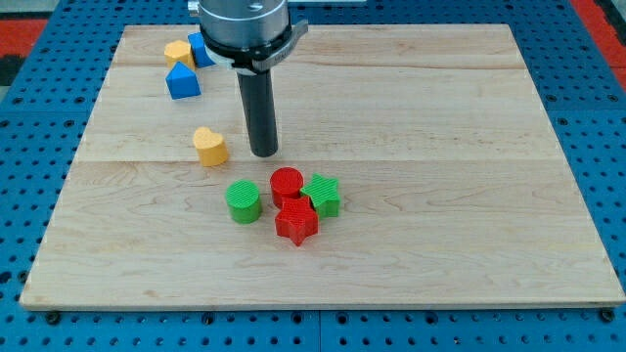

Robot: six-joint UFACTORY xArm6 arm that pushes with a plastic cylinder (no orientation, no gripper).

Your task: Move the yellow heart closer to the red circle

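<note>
Right now my tip [264, 154] rests on the wooden desk [469, 225], just right of the yellow plastic heart [209, 146]; this tool is a bare rod, grasping nothing. The red plastic circle [287, 183] sits lower right. Pushing from here risks driving the heart leftward, away.

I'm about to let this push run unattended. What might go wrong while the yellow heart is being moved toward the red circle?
1. My tip stands to the view's right of the yellow heart, so a push from here would probably send it away from the red circle.
2. The green cylinder, red star and green star crowd the circle, so an overshoot may scatter them.
</note>
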